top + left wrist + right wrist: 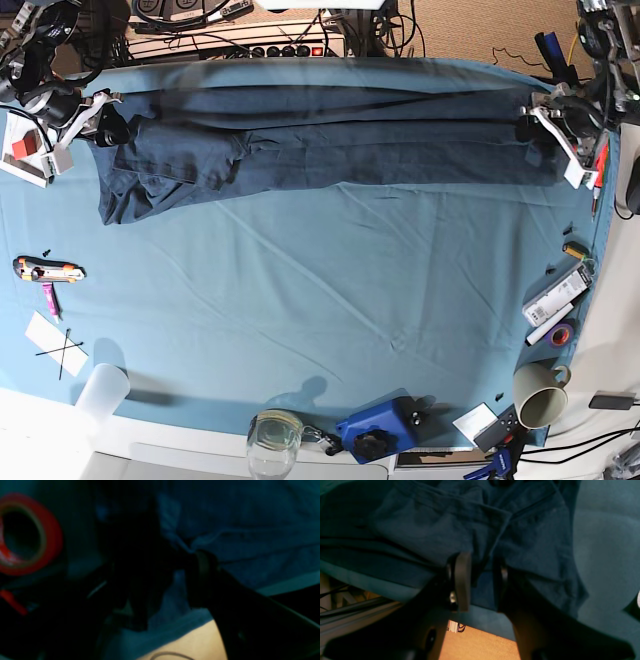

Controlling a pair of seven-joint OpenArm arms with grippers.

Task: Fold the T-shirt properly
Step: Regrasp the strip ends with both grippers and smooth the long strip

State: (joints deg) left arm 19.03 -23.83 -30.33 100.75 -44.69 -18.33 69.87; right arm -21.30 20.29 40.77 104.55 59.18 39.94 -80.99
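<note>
The dark navy T-shirt (330,150) lies folded into a long band across the far side of the teal tablecloth (320,310), its bunched end toward the left. At that end sits my right gripper (110,128). In the right wrist view the gripper (482,562) is open, its fingers (462,580) standing apart with a hem of the shirt (440,530) lying loose between them. My left gripper (530,125) rests at the band's right end. The left wrist view is dim. There the gripper (175,562) also has its fingers (202,577) apart over the shirt (250,542).
A red tape roll (27,533) lies beside the left gripper. Markers and a tape roll (560,333) sit along the right edge, with a mug (538,395) below them. A glass (273,437) and a blue device (380,428) stand at the front. A box cutter (45,268) lies at the left.
</note>
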